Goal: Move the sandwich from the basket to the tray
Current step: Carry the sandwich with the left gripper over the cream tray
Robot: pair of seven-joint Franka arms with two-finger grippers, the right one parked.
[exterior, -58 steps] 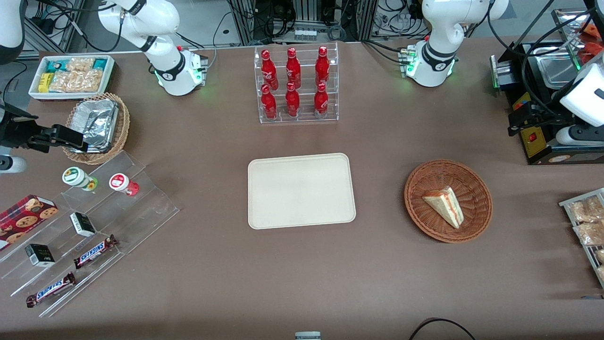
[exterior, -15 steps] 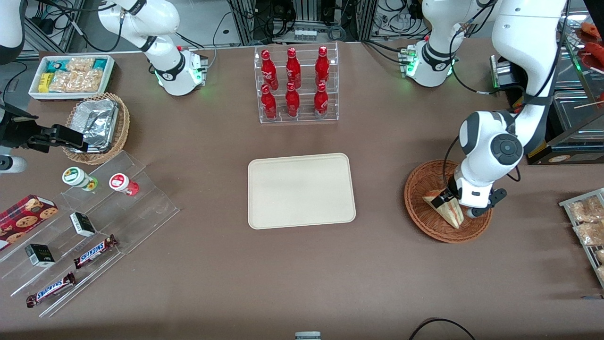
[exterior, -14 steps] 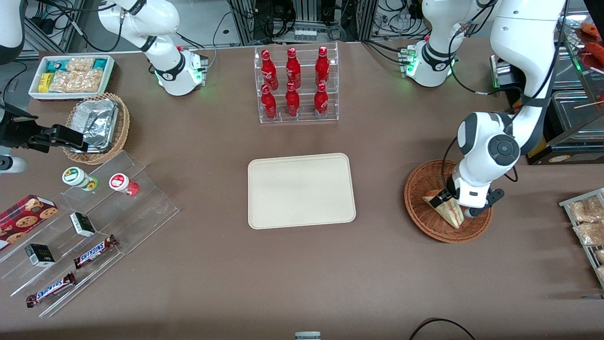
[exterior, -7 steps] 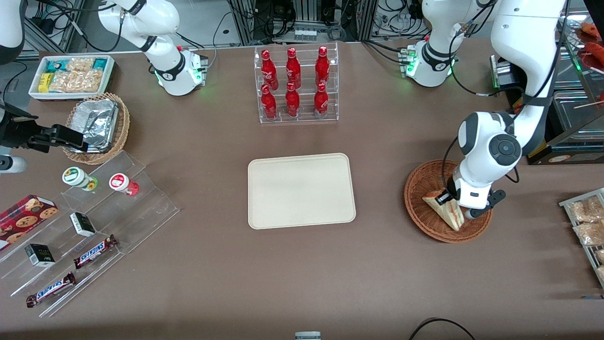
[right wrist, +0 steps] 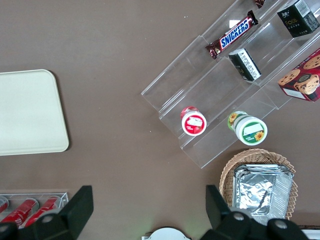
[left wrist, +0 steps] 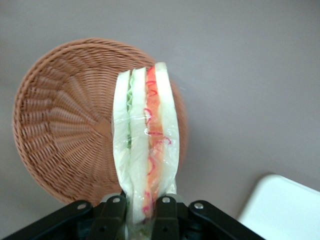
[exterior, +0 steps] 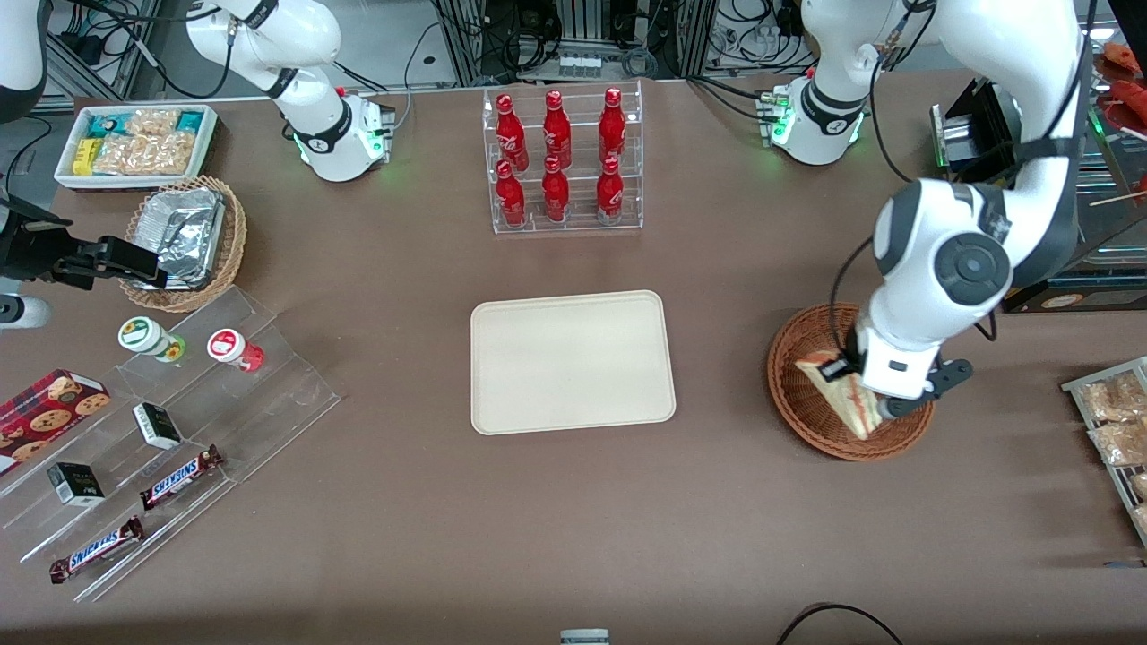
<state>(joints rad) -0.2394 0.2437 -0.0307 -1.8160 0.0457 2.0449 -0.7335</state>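
The sandwich (exterior: 835, 394) is a plastic-wrapped white wedge with red and green filling. My left gripper (exterior: 862, 394) is shut on it and holds it lifted above the reddish-brown wicker basket (exterior: 800, 399). In the left wrist view the sandwich (left wrist: 145, 140) hangs from the gripper (left wrist: 143, 212), with the empty basket (left wrist: 65, 130) below it and a corner of the tray (left wrist: 280, 210) nearby. The cream-beige tray (exterior: 572, 361) lies bare at the table's middle, toward the parked arm from the basket. It also shows in the right wrist view (right wrist: 30, 112).
A clear rack of red bottles (exterior: 562, 161) stands farther from the front camera than the tray. Toward the parked arm's end are a tan wicker basket with foil (exterior: 184, 233), a white bin of snacks (exterior: 136, 143) and clear tiered shelves (exterior: 170, 430). Snack packets (exterior: 1116, 421) lie near the working arm's end.
The arm came down to the basket, the gripper closed on the sandwich, and over the last half second it has lifted the sandwich up out of the basket.
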